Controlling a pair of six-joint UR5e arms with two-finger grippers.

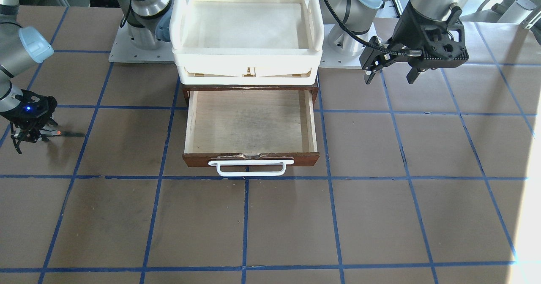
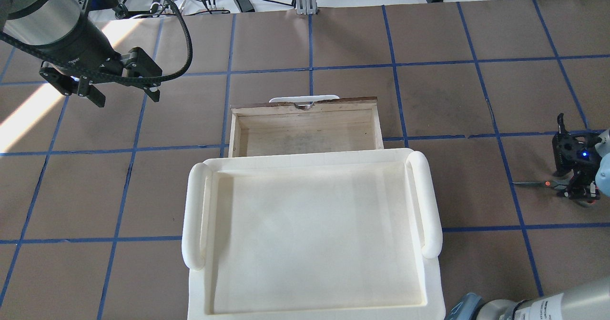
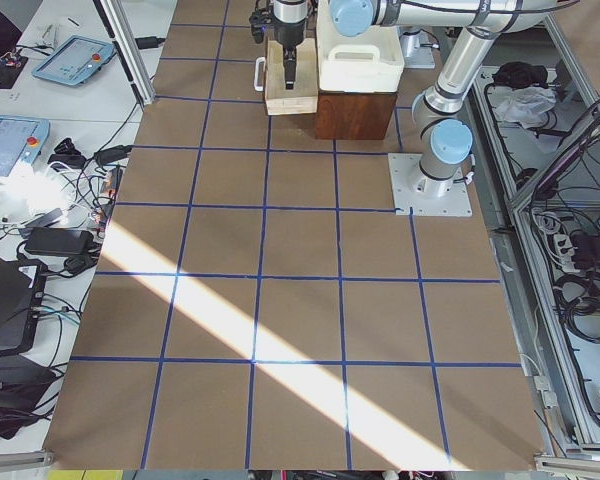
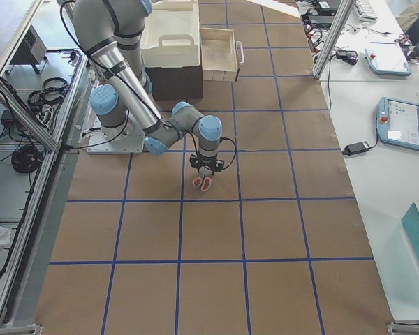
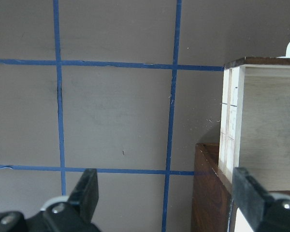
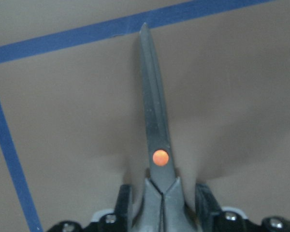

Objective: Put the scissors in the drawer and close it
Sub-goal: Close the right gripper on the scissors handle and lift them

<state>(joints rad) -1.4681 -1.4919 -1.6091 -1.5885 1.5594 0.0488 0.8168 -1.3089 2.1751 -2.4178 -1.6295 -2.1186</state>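
At 3 o'clock from the open drawer in the overhead view, well apart from it, the scissors sit between the fingers of the right gripper. The two fingers are closing in on either side of the grey neck just below the orange pivot, not yet clamped on it. The slim dark blades are closed together and stick out past the fingers, pointing to 9 o'clock, towards the drawer. The orange handle loops show under the gripper in the right side view. I cannot tell whether the scissors touch the worktop.

The right arm reaches low and outward from its base, bent at the elbow, with the wrist turned so the fingers point straight down.

The left gripper hangs above the worktop at about 10 o'clock from the drawer, its fingers wide apart and holding nothing.

The drawer is pulled out, with pale plywood inside, a dark reddish-brown front and a white bar handle. A cream-white tray sits on the cabinet above it.
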